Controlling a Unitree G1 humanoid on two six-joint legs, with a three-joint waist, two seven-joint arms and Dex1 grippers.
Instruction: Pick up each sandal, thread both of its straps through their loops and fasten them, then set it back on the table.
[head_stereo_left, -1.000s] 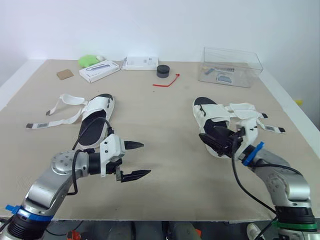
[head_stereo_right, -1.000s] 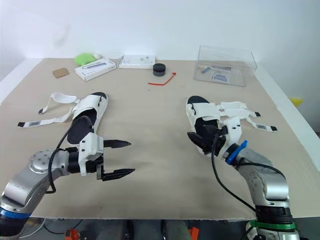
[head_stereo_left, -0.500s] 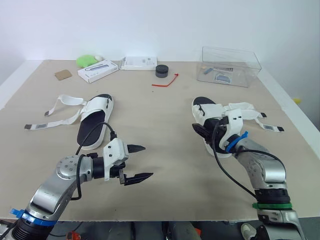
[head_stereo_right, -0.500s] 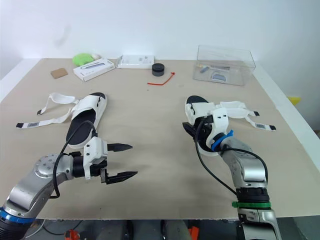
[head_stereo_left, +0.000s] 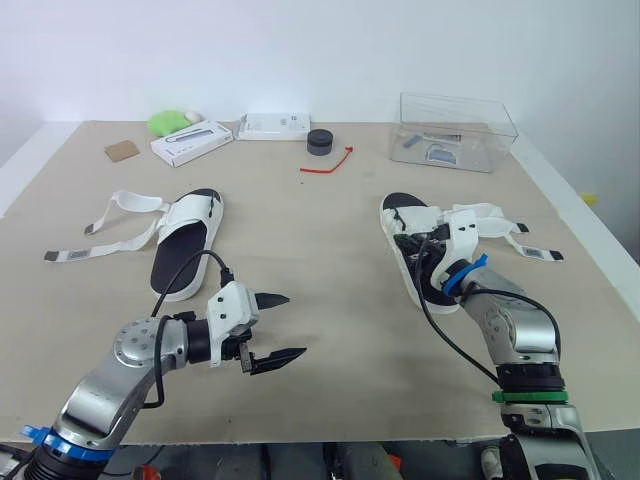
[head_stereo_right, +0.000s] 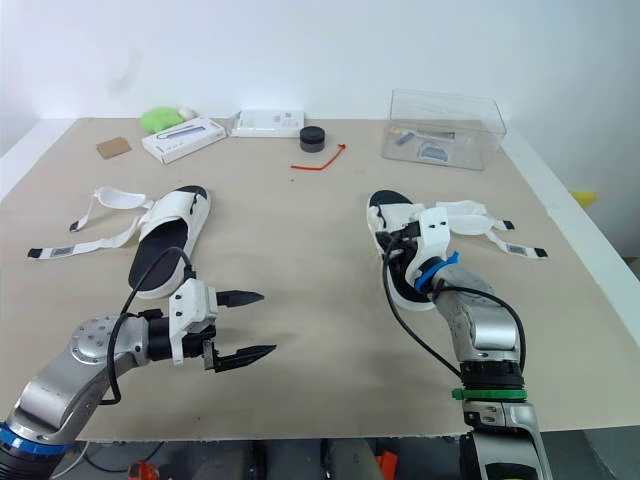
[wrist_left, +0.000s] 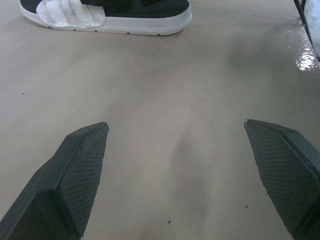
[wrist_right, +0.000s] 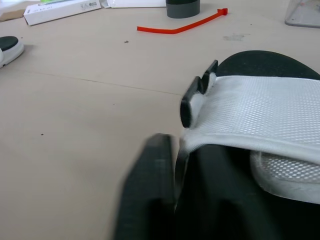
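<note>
The fingers of the left gripper (head_stereo_left: 293, 325) stand spread wide and hold nothing, as they did a second ago. They hover over bare worktop (head_stereo_left: 330, 260), a little nearer the robot than the left sandal (head_stereo_left: 186, 245). That sandal lies flat where it was, its loose straps (head_stereo_left: 105, 243) trailing outward. The right gripper (head_stereo_left: 418, 256) has moved forward since then. It was at the heel end of the right sandal (head_stereo_left: 408, 214) and now sits over the middle of it. It is close against the white woven strap (wrist_right: 260, 107) and its black buckle (wrist_right: 192, 97). The right sandal rests on the worktop, with its side straps (head_stereo_left: 525, 247) lying out to the right. The right gripper is closing on the sandal. The arm hides part of the sandal's middle.
</note>
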